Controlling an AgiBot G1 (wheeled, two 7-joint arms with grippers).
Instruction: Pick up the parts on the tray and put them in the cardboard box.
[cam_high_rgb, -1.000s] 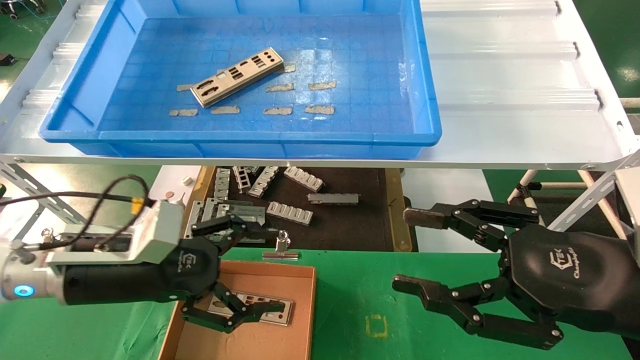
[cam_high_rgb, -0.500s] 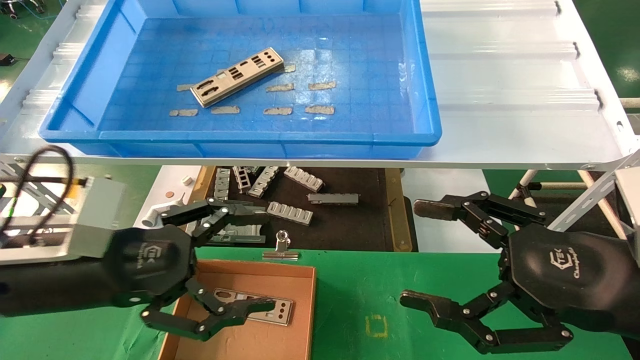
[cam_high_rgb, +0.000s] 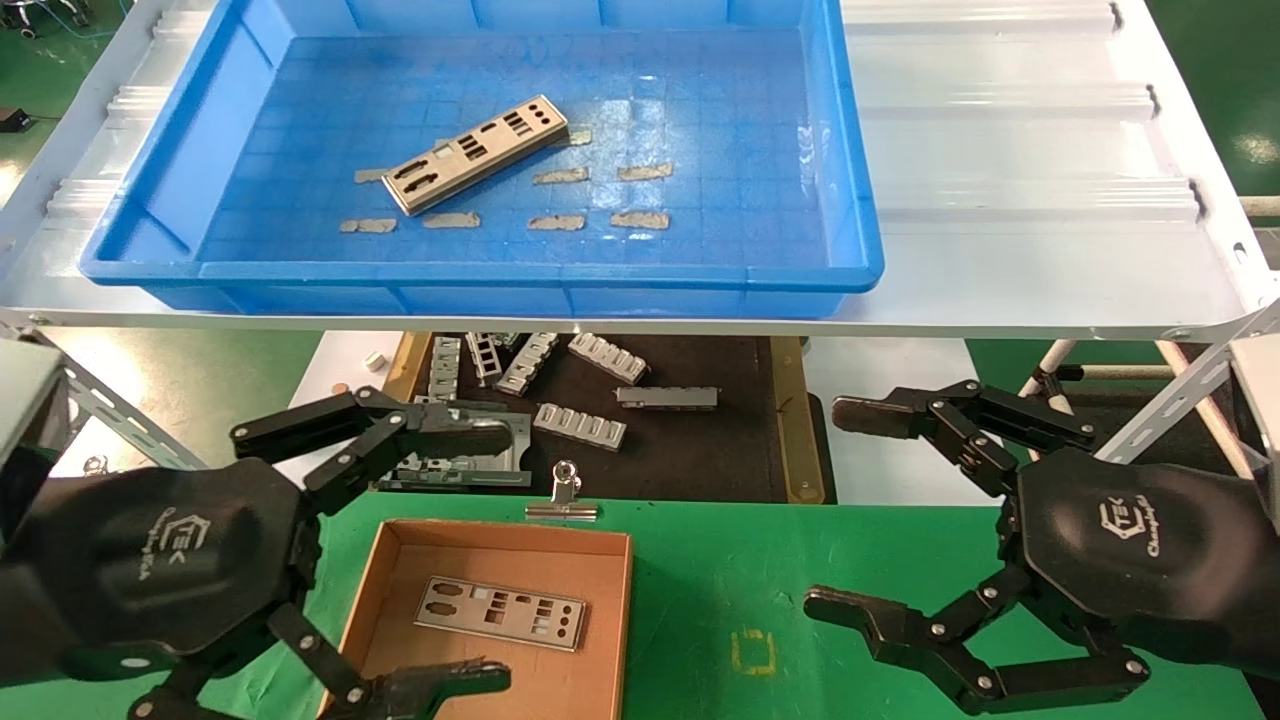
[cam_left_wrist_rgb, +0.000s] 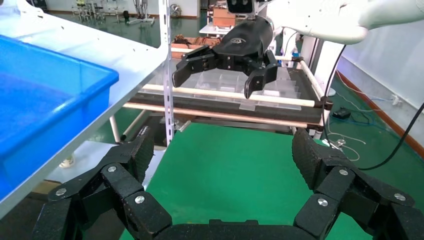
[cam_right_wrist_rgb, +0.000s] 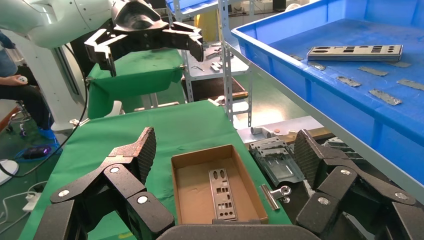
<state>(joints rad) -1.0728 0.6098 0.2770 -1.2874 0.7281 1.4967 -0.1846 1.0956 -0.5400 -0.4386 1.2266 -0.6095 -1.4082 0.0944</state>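
Note:
One silver plate (cam_high_rgb: 475, 153) lies slanted on the floor of the blue tray (cam_high_rgb: 480, 275); it also shows in the right wrist view (cam_right_wrist_rgb: 355, 51). A second plate (cam_high_rgb: 500, 612) lies flat in the cardboard box (cam_high_rgb: 600, 545), also seen in the right wrist view (cam_right_wrist_rgb: 222, 192). My left gripper (cam_high_rgb: 495, 558) is open and empty. It is at the box's left, with one finger over the box's near edge and the other beyond its far edge. My right gripper (cam_high_rgb: 838, 508) is open and empty over the green cloth, right of the box.
Grey ribbed brackets (cam_high_rgb: 580, 423) lie on a dark mat under the white shelf (cam_high_rgb: 1000, 150). A binder clip (cam_high_rgb: 563, 495) lies at the box's far edge. Several tape scraps (cam_high_rgb: 640, 218) lie in the tray. Green cloth (cam_high_rgb: 720, 580) covers the table.
My left gripper has drawn back from inside the box toward the near left, leaving the plate lying there. My right gripper has shifted slightly to the right.

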